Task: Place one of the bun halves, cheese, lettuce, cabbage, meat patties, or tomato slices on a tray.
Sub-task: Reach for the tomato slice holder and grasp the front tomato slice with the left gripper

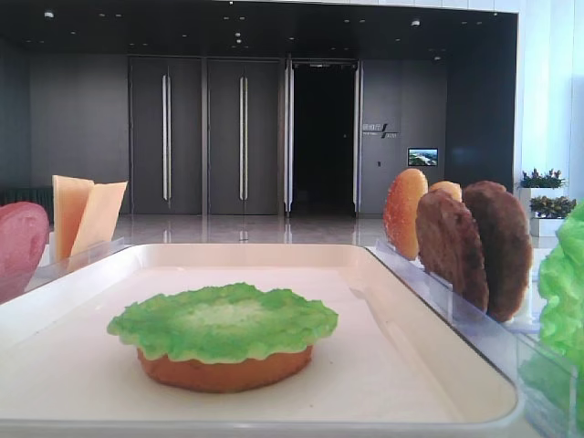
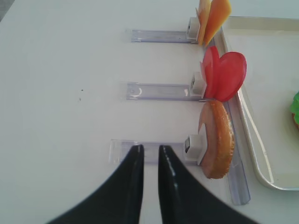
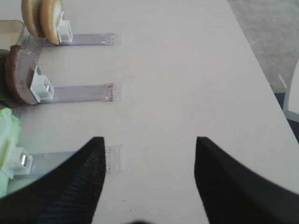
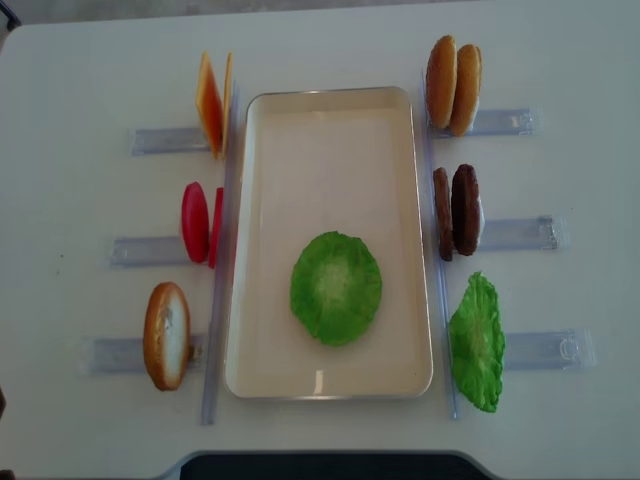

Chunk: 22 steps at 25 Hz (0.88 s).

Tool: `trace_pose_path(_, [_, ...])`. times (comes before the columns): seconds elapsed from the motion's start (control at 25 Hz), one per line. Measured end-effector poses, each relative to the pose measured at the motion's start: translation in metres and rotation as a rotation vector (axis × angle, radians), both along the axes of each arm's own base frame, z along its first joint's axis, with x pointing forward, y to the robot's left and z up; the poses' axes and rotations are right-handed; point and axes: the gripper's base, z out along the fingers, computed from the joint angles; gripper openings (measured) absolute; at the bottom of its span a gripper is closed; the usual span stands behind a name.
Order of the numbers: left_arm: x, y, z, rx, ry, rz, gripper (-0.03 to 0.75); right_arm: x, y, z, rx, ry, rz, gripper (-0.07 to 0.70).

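Around the tray (image 4: 330,378) stand clear racks (image 4: 152,139) of toy food — left jaws pressed together, right jaws spread, both empty.

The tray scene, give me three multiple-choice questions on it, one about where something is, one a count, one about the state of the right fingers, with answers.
1. Where does the lettuce leaf on the tray lie?
A. On a bun half
B. On a meat patty
C. On bare tray

2. How many meat patties stand in the rack right of the tray?
A. One
B. Two
C. Three

3. How do the right gripper fingers stand?
A. Shut on cheese
B. Shut, empty
C. Open, empty

Answers: 1 A, the low front view shows an orange-brown bun half under the leaf. 2 B, two dark discs side by side. 3 C, the right wrist view shows bare table between them.
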Motion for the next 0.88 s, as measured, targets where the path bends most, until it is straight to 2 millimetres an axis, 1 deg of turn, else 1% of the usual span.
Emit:
trace_pose_path(0.08, [0.000, 0.000, 0.000, 0.000, 0.000, 0.000, 0.138, 0.000, 0.000, 0.000, 0.000, 0.000, 0.000, 0.430])
trace_pose_path(0.2, [0.000, 0.000, 0.000, 0.000, 0.000, 0.000, 0.268, 0.000, 0.000, 0.000, 0.000, 0.000, 0.000, 0.430])
trace_pose_path(0.28, [0.000, 0.000, 0.000, 0.000, 0.000, 0.000, 0.342, 0.000, 0.000, 0.000, 0.000, 0.000, 0.000, 0.430])
trace_pose_path(0.36, [0.000, 0.000, 0.000, 0.000, 0.000, 0.000, 0.383, 0.000, 0.000, 0.000, 0.000, 0.000, 0.000, 0.430])
trace_pose_path(0.52, [0.000, 0.000, 0.000, 0.000, 0.002, 0.000, 0.406, 0.000, 0.000, 0.000, 0.000, 0.000, 0.000, 0.429])
trace_pose_path(0.72, [-0.004, 0.000, 0.012, -0.021, -0.024, 0.022, 0.410, 0.000, 0.000, 0.000, 0.000, 0.000, 0.000, 0.418])
trace_pose_path(0.88, [0.007, 0.002, 0.018, -0.044, 0.029, 0.041, 0.410, 0.000, 0.000, 0.000, 0.000, 0.000, 0.000, 0.418])
